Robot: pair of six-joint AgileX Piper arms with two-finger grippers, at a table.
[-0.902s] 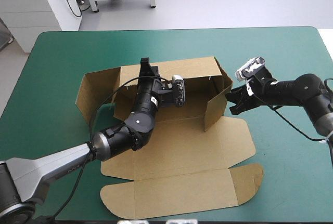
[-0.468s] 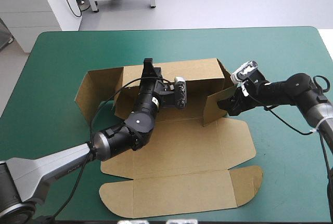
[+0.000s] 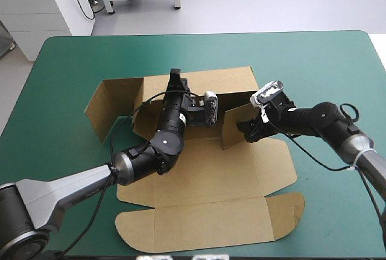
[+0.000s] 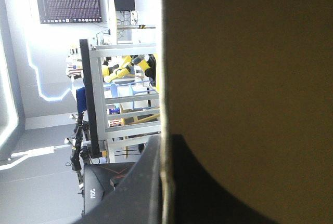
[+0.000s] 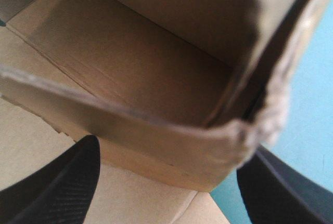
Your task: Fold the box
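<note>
The box point(image 3: 211, 181) lay half-built on the table point(image 3: 72, 61), base and lid flat and back wall point(image 3: 226, 82) standing. The left gripper point(image 3: 176, 81) was clamped on that wall's top edge, likely to keep it upright. The right gripper point(image 3: 247, 131) had its fingers apart with the side flap point(image 3: 232, 121) just ahead, between them, apparently nudging it inward to tuck against the wall.

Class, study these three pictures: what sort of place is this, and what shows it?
Probably a robotics lab or test bench: a left claw and right claw work a cut brown box on a table with a teal-green cover.
</note>
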